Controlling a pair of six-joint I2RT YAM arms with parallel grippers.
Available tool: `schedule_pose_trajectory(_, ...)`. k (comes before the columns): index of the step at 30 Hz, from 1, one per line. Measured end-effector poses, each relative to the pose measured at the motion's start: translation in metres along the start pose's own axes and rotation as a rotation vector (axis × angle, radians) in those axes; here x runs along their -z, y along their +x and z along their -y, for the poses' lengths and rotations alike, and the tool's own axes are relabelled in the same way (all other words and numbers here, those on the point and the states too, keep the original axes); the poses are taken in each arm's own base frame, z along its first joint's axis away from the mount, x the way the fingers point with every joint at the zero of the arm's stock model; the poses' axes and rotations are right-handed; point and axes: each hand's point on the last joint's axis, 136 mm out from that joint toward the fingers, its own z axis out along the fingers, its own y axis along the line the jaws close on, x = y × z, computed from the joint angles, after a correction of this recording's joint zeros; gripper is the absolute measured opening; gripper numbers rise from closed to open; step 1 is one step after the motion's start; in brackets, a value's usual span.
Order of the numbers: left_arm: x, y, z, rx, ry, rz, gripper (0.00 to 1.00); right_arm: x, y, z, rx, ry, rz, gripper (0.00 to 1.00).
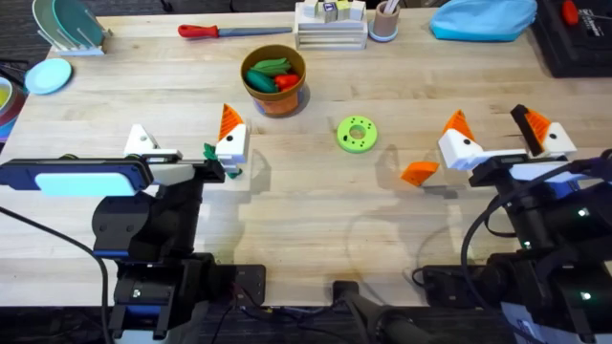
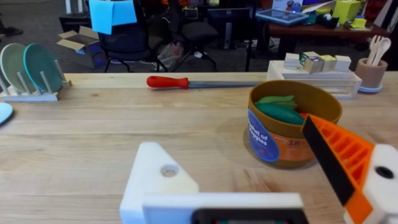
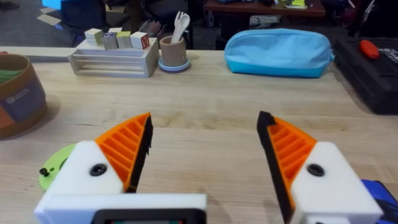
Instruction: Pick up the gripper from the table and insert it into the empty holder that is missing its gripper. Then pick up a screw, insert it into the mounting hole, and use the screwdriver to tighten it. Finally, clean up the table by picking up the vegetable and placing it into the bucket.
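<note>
The loose orange gripper (image 1: 419,172) lies on the table just left of my right gripper (image 1: 490,126) (image 3: 206,124), which is open with orange pads on both fingers. My left gripper (image 1: 185,139) (image 2: 230,140) is open too. Its one finger is a bare white holder (image 1: 141,139) (image 2: 158,177) with an open mounting hole (image 2: 169,169); the other carries an orange pad (image 2: 339,152). The bucket (image 1: 274,81) (image 2: 292,127) stands beyond it, holding green and red toy vegetables. A small green piece (image 1: 208,150) lies by the left gripper; I cannot tell what it is. The screwdriver is out of view.
A green disc (image 1: 357,134) (image 3: 53,168) lies mid-table with a small dark piece on it. At the back are a red-handled file (image 1: 234,31) (image 2: 186,82), a block rack (image 1: 330,27), a cup (image 1: 384,21), a blue pouch (image 1: 483,17) (image 3: 280,53), and a dish rack (image 1: 67,27).
</note>
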Motion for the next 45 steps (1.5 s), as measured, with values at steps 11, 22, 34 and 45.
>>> schedule_pose_trajectory(11, 0.000, 0.000, 0.000, 0.000, 0.000, 0.000, 0.993, 0.000, 0.000, 0.000, 0.000, 0.000, 0.001, 0.992)
schedule_pose_trajectory(22, 0.016, -0.032, 0.001, 0.000, -0.001, -0.116, 0.993, 0.007, -0.033, -0.001, -0.022, -0.005, 0.048, 0.991)
schedule_pose_trajectory(34, 0.039, -0.080, 0.002, -0.001, -0.006, -0.646, 0.993, 0.062, -0.089, -0.003, -0.038, -0.001, -0.394, 0.991)
schedule_pose_trajectory(45, 0.041, -0.046, 0.003, 0.117, -0.062, -0.947, 0.993, 0.068, -0.109, -0.005, -0.041, -0.011, -0.417, 0.991)
